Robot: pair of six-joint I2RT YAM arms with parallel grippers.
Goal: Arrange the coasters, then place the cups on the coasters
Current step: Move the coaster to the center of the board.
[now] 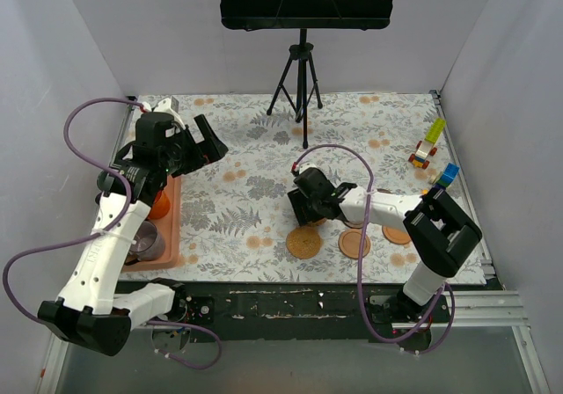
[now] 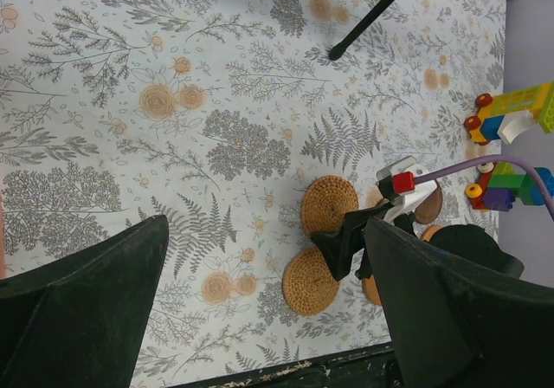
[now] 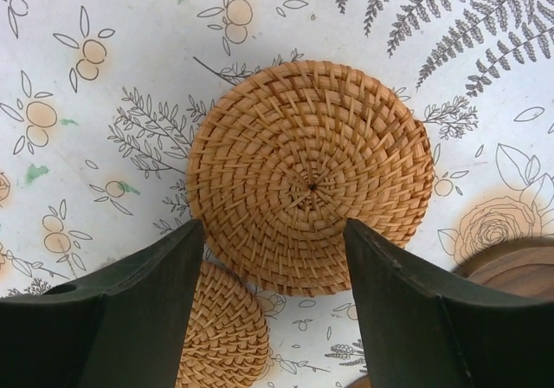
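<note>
Two woven tan coasters lie near the front edge. My right gripper (image 3: 273, 232) is open and hangs low over the far one (image 3: 310, 176), a finger on either side of its near part. The second woven coaster (image 3: 221, 332) (image 1: 305, 242) lies just in front of it. Orange-brown coasters (image 1: 354, 243) (image 1: 398, 234) lie to the right, and a dark brown one (image 2: 428, 204) shows behind my right gripper (image 1: 308, 205). My left gripper (image 1: 204, 143) (image 2: 267, 223) is open, empty and raised above the pink tray (image 1: 173, 227). An orange cup (image 1: 158, 205) and a purple-grey cup (image 1: 149, 240) stand in the tray, partly hidden by the left arm.
A black music stand on a tripod (image 1: 299, 86) stands at the back centre. Colourful toy blocks (image 1: 428, 148) (image 1: 447, 176) lie at the right edge. White walls close in the left, right and back sides.
</note>
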